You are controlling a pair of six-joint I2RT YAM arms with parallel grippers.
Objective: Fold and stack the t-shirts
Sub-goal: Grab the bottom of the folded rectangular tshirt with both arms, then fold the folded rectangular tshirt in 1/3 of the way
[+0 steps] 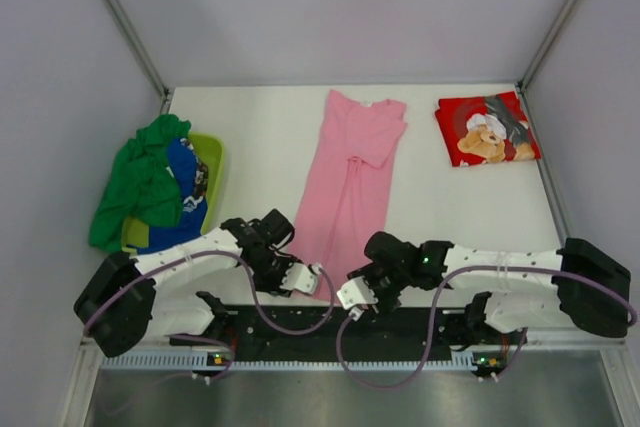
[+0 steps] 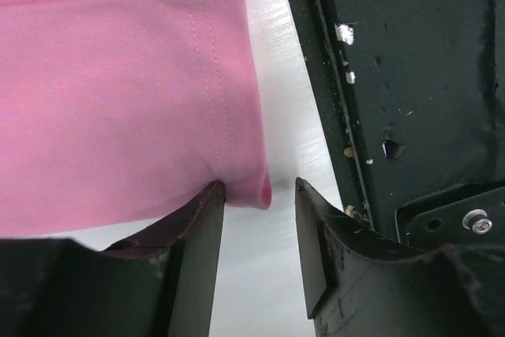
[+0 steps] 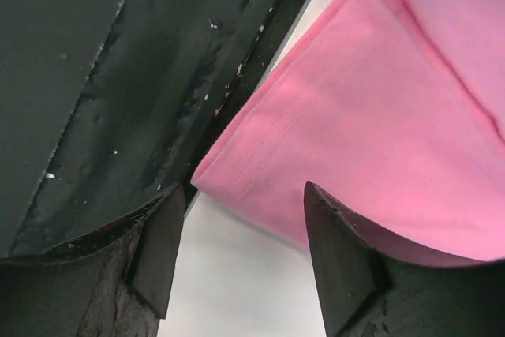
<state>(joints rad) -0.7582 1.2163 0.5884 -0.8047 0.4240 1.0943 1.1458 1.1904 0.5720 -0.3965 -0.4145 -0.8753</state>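
Note:
A pink t-shirt [image 1: 348, 182] lies folded lengthwise into a long strip on the white table, hem toward me. My left gripper [image 1: 305, 280] is open at the hem's left near corner [image 2: 260, 187], its left finger touching the cloth. My right gripper [image 1: 357, 294] is open at the hem's right near corner [image 3: 237, 171], with the cloth [image 3: 379, 124] between and beyond its fingers. A red t-shirt with a teddy-bear chef print [image 1: 487, 129] lies folded at the back right. Green [image 1: 135, 182] and blue [image 1: 185, 187] shirts lie heaped at the left.
The heap sits in a yellow-green basket [image 1: 212, 162] at the table's left edge. A black base plate [image 2: 410, 76] runs along the near edge, right beside the hem; it also shows in the right wrist view [image 3: 110, 76]. Walls enclose the table on three sides.

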